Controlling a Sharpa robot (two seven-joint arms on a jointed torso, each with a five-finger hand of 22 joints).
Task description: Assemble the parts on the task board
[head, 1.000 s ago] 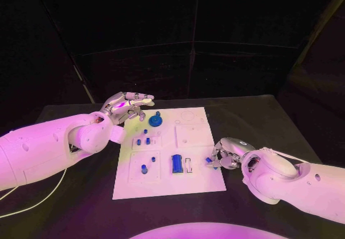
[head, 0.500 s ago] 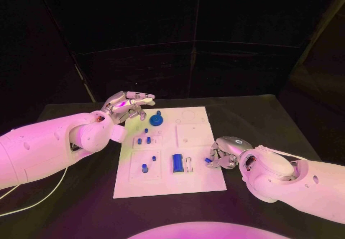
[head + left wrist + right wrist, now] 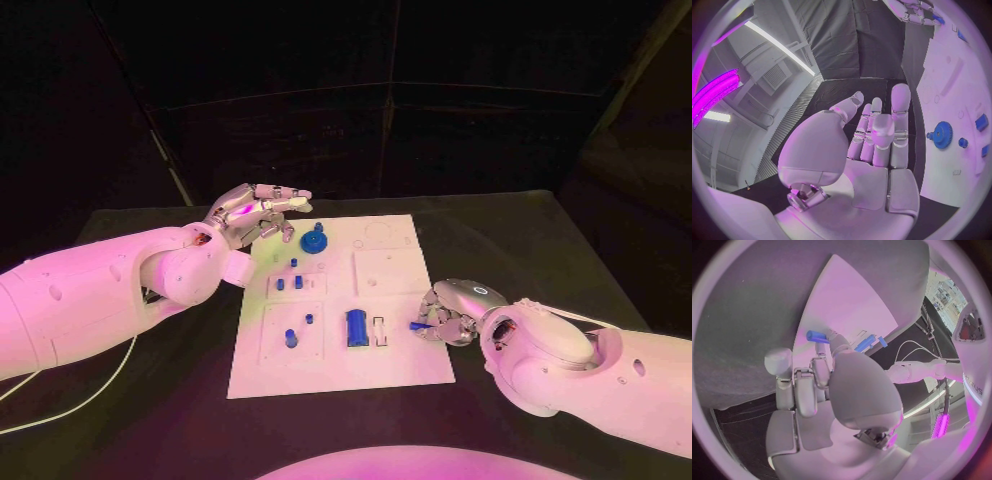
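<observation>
Head view: white task board (image 3: 389,290), blue parts (image 3: 355,328)

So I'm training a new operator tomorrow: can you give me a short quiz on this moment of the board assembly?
1. True or false: the left hand holds a part.
2. Which hand pinches a small blue part? A) left B) right C) neither
3. Fill in: the blue gear stands at the far end of the white ____.

Key: 1 false, it is open and empty beside the board; 2 B; 3 task board.
</observation>
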